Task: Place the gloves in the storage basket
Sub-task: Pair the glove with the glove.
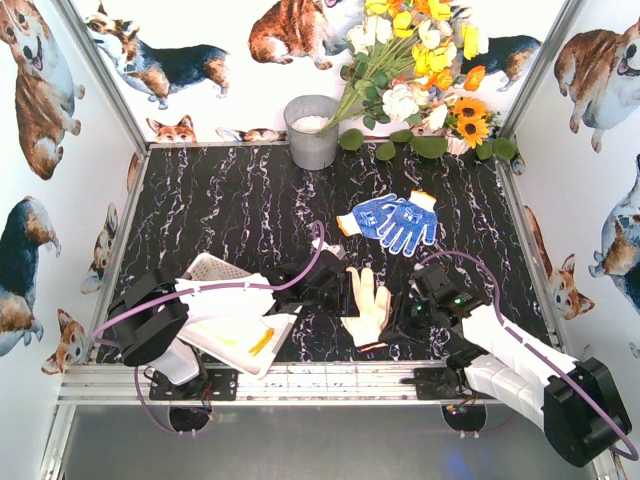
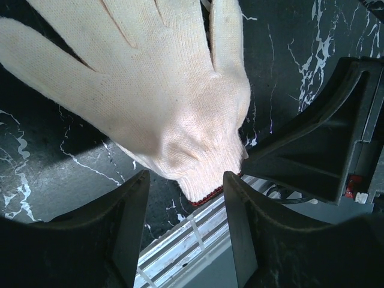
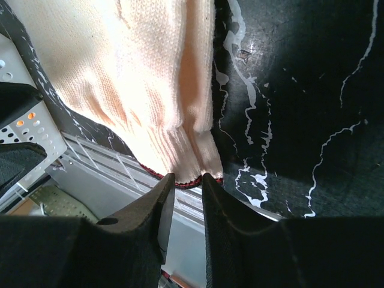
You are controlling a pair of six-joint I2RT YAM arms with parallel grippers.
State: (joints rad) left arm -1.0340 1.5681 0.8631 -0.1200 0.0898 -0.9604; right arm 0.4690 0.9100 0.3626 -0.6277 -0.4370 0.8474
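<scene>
Flat on the black marbled desk (image 1: 230, 200), close to the middle of its near edge: a cream glove (image 1: 368, 305), fingers toward the far edge, cuff with a dark red hem right at the near edge. On either side of that cuff, the left pincer (image 2: 186, 180), spread, its two fingers apart from the knit and gripping nothing. At the same hem from the other side, the right pincer (image 3: 188, 179), narrowed to a slim gap, tips meeting the hem; cannot tell whether actually pinching it. Farther in, right of the desk's centre and well apart from the cream glove: a pair of blue dotted gloves (image 1: 395, 220), overlapping, with yellow-orange at both cuffs. At the near left corner, the white storage basket (image 1: 215, 268), largely covered by the left arm, with something orange inside, too small to tell. By the far edge, a grey bucket (image 1: 312, 135), and flowers (image 1: 420, 60) toward the far right corner.
</scene>
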